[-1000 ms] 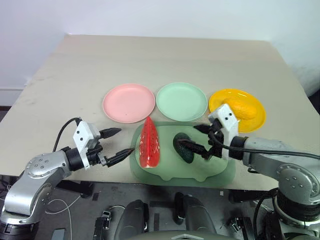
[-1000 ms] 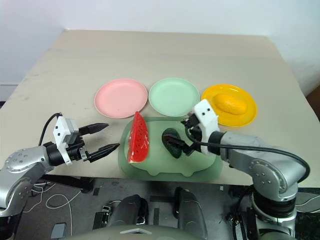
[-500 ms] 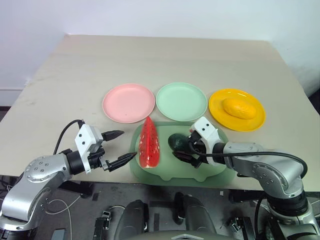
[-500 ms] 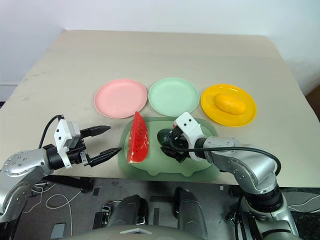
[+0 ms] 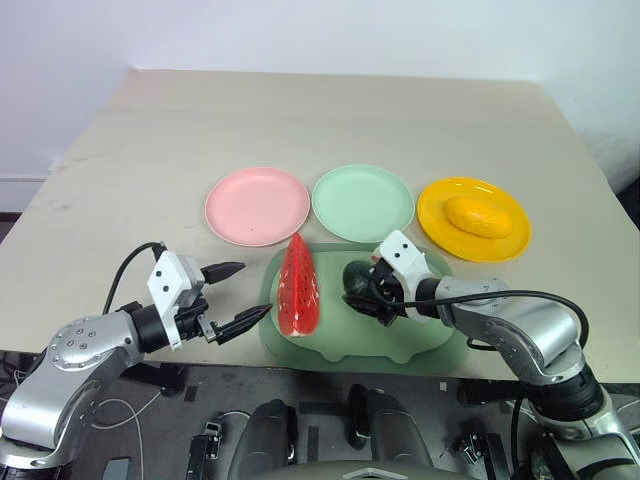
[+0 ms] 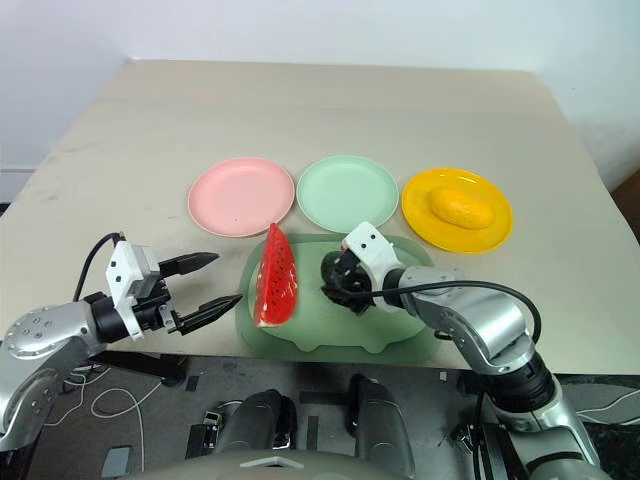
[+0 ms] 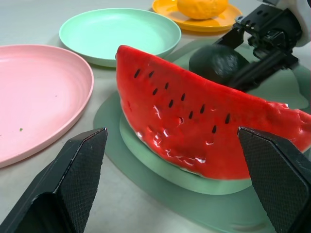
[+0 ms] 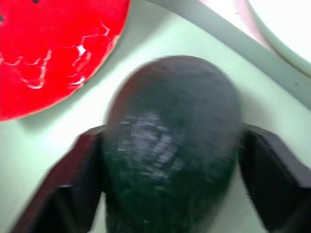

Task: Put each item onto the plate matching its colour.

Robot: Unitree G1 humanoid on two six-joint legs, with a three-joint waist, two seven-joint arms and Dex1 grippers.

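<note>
Gripping the avocado (image 5: pixel 360 280) on the mat (image 5: pixel 420 338), the right gripper (image 5: pixel 377 296) had a finger pressed to each side of it; whether it had left the mat was hard to tell. The watermelon (image 5: pixel 298 287) stood on the mat just beside. The left gripper (image 5: pixel 235 296) hung spread wide near the watermelon. The yellow fruit (image 5: pixel 479 215) lay on the yellow plate (image 5: pixel 437 205); the pink plate (image 5: pixel 257 205) and green plate (image 5: pixel 363 203) held nothing.
</note>
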